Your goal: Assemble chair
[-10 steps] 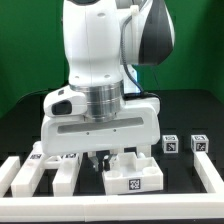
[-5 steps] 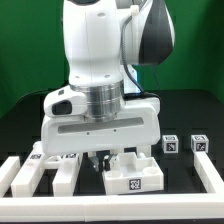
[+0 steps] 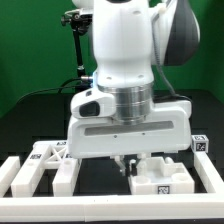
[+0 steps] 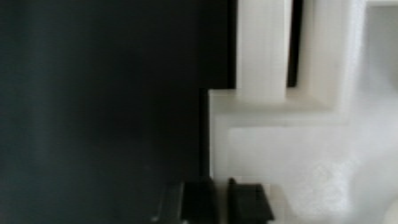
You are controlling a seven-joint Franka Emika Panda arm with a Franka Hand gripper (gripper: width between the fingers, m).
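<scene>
Chair is just loose white parts on the black table at this point. The one I'm after is the blocky tagged piece, which sits near the front toward the exterior view's right, just inside the border rail. My gripper is down low, right at the piece's edge on the exterior view's left. My fingers show below the hand from that camera.

In the wrist view my fingers are drawn nearly together with only a sliver between them. The same piece shows beyond them as a slab with two bars running off it. I honestly can't tell whether I'm pinching a thin edge or I'm closed on nothing. My guess is I'm this low and close so I can slide it toward the exterior view's right.

The other tagged parts sit off to the exterior view's left. A small cube is far right, well apart.
</scene>
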